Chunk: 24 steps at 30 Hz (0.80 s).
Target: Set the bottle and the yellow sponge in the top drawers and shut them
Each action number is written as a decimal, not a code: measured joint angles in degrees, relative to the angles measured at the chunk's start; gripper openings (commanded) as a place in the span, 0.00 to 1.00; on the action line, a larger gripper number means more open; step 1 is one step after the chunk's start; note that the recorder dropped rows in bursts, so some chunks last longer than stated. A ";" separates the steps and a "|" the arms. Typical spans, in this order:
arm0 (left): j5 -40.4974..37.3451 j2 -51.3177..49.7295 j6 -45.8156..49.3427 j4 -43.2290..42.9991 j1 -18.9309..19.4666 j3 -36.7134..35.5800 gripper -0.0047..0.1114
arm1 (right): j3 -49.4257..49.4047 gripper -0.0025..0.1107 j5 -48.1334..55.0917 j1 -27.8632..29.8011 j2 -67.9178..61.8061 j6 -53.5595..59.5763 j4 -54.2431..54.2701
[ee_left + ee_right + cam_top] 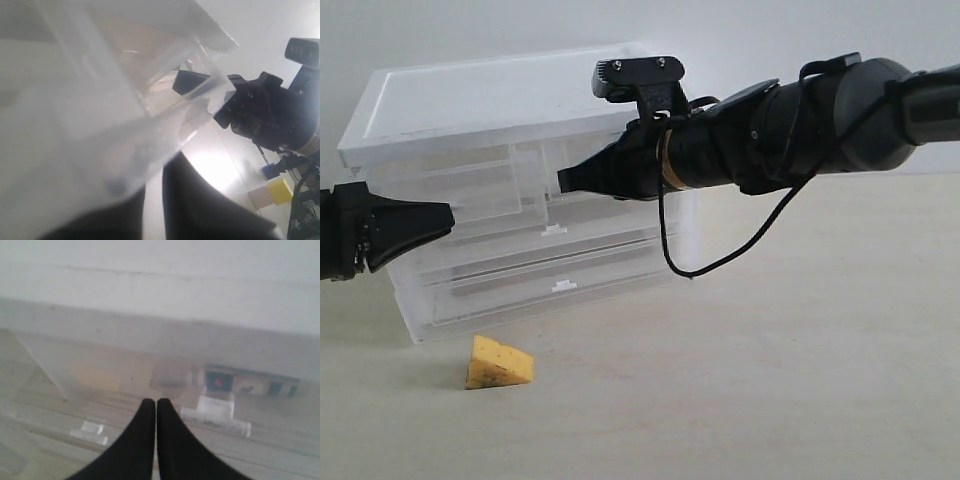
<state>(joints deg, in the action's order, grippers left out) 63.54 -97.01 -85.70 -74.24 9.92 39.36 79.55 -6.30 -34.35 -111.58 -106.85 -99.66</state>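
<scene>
Yellow sponge [500, 364] lies on the bench [770, 380], below both end effectors and well apart from them. Just beside the clear cabinet [510, 100], the left end effector [446, 217] is clenched on clear plastic; the right end effector [564, 181], clenched too, points at the top drawers [490, 190].

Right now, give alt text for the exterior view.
A clear drawer cabinet stands on a table, with the left end effector and right end effector, both shut, pointing at its front. A yellow sponge lies before it.
</scene>
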 measured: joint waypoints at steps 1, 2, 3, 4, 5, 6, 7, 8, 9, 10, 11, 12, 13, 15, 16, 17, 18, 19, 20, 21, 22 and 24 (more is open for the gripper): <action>0.00 0.00 0.24 0.00 0.00 0.00 0.07 | 0.04 0.02 -0.98 0.05 -0.12 -0.42 0.38; 0.00 0.00 0.35 -0.10 0.00 0.00 0.07 | 0.20 0.02 -1.99 0.05 -0.27 -0.69 0.92; 0.10 0.00 0.81 -0.13 0.00 0.00 0.07 | 0.35 0.02 -3.50 0.16 -0.51 -0.68 1.70; 0.24 0.00 1.11 -0.23 0.00 -0.09 0.07 | 0.35 0.02 -4.86 0.14 -0.83 -0.46 2.29; 0.23 0.00 1.50 -0.38 0.00 -0.09 0.07 | 0.35 0.02 -6.04 0.14 -1.18 -0.30 2.53; 0.23 0.00 2.31 -0.53 0.00 -0.09 0.07 | 0.35 0.02 -6.52 0.14 -1.44 -0.05 2.69; 0.10 0.00 2.71 -0.79 0.00 -0.09 0.07 | 0.35 0.02 -6.64 0.14 -1.59 -0.05 2.82; -0.15 0.00 3.15 -0.96 0.00 -0.09 0.07 | 0.35 0.02 -6.41 0.14 -1.67 -0.05 2.91; -0.63 -0.10 3.77 -1.10 0.00 0.15 0.07 | 0.35 0.02 -5.92 0.14 -1.67 -0.05 2.91; -0.94 -0.28 4.52 -1.36 0.00 0.54 0.07 | 0.35 0.02 -5.65 0.14 -1.67 -0.05 2.94; -1.23 -0.76 5.04 -1.45 0.00 1.11 0.07 | 0.35 0.02 -5.52 0.14 -1.67 -0.05 2.94; -1.84 -1.45 5.33 -1.45 0.00 2.12 0.07 | 0.35 0.02 -5.52 0.18 -1.67 -0.05 2.94; -2.20 -2.26 5.31 -1.62 0.00 3.33 0.07 | 0.35 0.02 -5.69 0.18 -1.67 0.06 3.15; -2.03 -4.12 4.95 -2.67 0.13 5.67 0.07 | 0.35 0.02 -6.07 0.27 -1.67 0.32 3.18; -1.54 -4.88 4.84 -2.76 0.22 6.68 0.07 | 0.35 0.02 -6.07 0.27 -1.67 0.32 3.18; -0.88 -5.70 4.83 -3.43 0.36 7.37 0.07 | 0.35 0.02 -6.20 0.27 -1.67 0.32 3.18; -0.20 -6.42 4.83 -3.90 0.47 7.93 0.07 | 0.35 0.02 -6.52 0.27 -1.57 0.32 3.30; -0.08 -6.97 4.83 -4.02 0.47 8.38 0.07 | 0.35 0.02 -7.15 0.27 -1.57 0.46 3.40; 0.22 -7.46 4.83 -4.02 0.47 8.86 0.07 | 0.35 0.02 -8.14 0.38 -1.45 0.82 3.54; 0.51 -7.80 4.66 -4.12 0.58 9.16 0.07 | 0.35 0.02 -8.76 0.31 -1.32 1.23 3.60; 0.89 -8.11 4.40 -4.12 0.58 9.30 0.07 | 0.35 0.02 -9.17 0.31 -0.92 1.67 4.08; 1.60 -8.45 4.05 -4.36 0.67 9.58 0.07 | 0.35 0.02 -9.30 0.31 -0.14 2.86 5.01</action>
<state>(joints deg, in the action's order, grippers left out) 65.14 -105.47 -81.65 -78.60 10.58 48.94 79.89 -15.60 -34.04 -111.71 -103.99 -94.66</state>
